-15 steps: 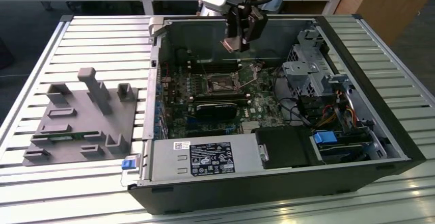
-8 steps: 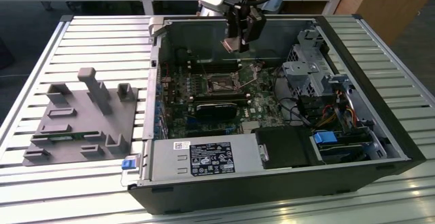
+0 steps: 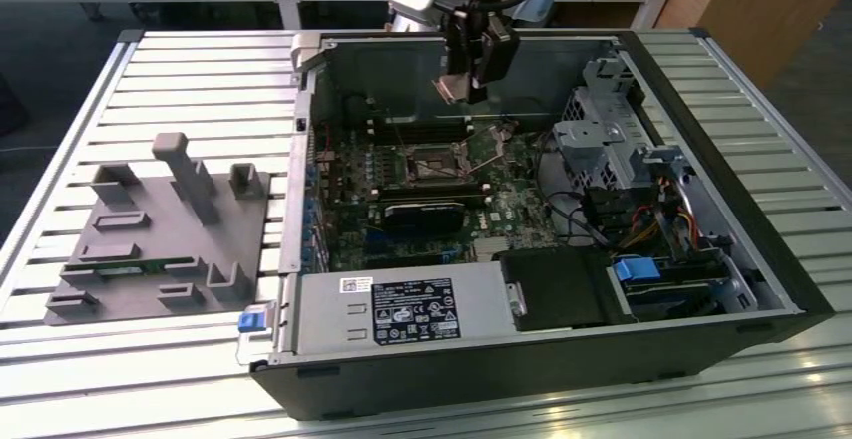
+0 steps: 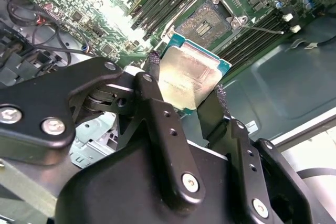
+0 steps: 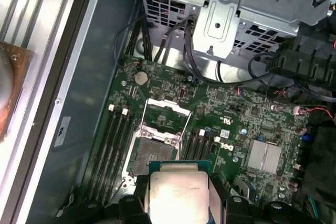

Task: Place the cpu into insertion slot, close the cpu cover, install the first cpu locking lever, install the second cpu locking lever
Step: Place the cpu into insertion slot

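Your gripper (image 4: 187, 81) is pinching the cpu (image 4: 181, 66) by opposite edges, aloft and apart from the open insertion slot (image 4: 203, 24); you're handling something light, stiff, probably fragile, so edge-gripping is suiting it

My fingers (image 4: 157, 109) pinch the cpu (image 4: 188, 74), a pale silver-beige square with a green edge, tilted in the air above the insertion slot (image 5: 156, 157). The dark, silver-rimmed slot lies uncovered; the cpu cover (image 5: 168, 103) stands open beside it.

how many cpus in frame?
1. The cpu is clamped in the gripper above the motherboard, part of which the gripper hides; the insertion slot looks empty.
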Available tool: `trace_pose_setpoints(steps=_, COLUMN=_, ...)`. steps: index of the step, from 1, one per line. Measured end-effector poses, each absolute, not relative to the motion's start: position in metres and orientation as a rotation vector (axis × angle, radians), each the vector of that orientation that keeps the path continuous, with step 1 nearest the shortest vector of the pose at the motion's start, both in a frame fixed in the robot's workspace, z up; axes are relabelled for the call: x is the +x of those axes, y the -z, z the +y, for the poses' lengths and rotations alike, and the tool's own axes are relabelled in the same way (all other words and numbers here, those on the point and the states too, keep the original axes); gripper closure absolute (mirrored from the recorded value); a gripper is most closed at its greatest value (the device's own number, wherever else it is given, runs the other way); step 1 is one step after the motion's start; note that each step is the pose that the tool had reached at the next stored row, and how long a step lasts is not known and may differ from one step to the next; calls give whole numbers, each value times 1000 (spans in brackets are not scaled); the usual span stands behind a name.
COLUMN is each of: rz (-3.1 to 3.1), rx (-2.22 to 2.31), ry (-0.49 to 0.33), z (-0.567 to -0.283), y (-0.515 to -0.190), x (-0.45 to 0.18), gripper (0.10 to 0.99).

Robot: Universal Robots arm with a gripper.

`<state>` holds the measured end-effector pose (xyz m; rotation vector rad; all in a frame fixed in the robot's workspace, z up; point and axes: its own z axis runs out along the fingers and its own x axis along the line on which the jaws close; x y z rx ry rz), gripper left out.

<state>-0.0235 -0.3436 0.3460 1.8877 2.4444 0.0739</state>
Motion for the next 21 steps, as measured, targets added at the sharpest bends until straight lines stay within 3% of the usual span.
trace_pose_setpoints(steps=21, rz=2355, rx=1995, ry=-70, z=-344, y=-344, x=-24, gripper=549)
